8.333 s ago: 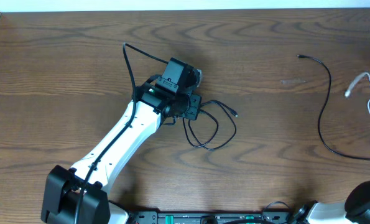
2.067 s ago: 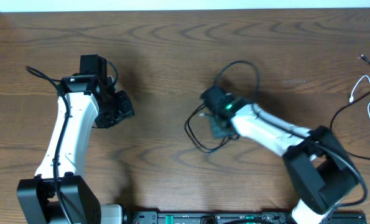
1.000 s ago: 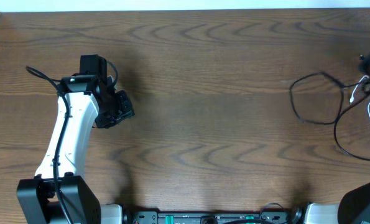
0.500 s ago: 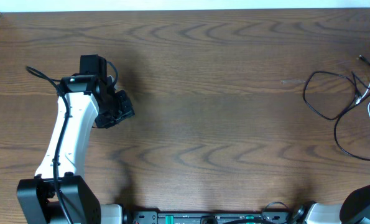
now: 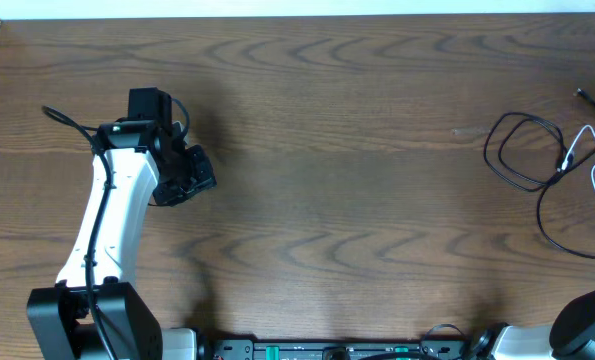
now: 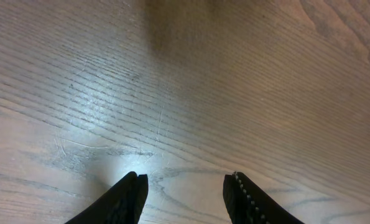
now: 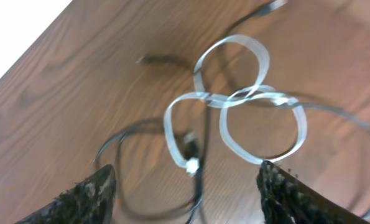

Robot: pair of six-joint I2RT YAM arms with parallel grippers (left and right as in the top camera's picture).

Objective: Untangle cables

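Since the white cable (image 7: 211,98) is lying in loops across the black cable (image 5: 488,150) at the right edge of the table (image 5: 357,200), I'm thinking the right gripper (image 7: 186,177), hanging above with fingers spread wide and empty, should be pinching white alone, away from the crossings. Meanwhile the left gripper (image 6: 185,180) is idling partly open, empty, well apart.

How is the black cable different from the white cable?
The black cable is dark; the white cable is pale. The black cable spreads in one wide loop and a long curve; the white cable curls into several small loops. Both are thin, lie on the wooden table and cross each other.
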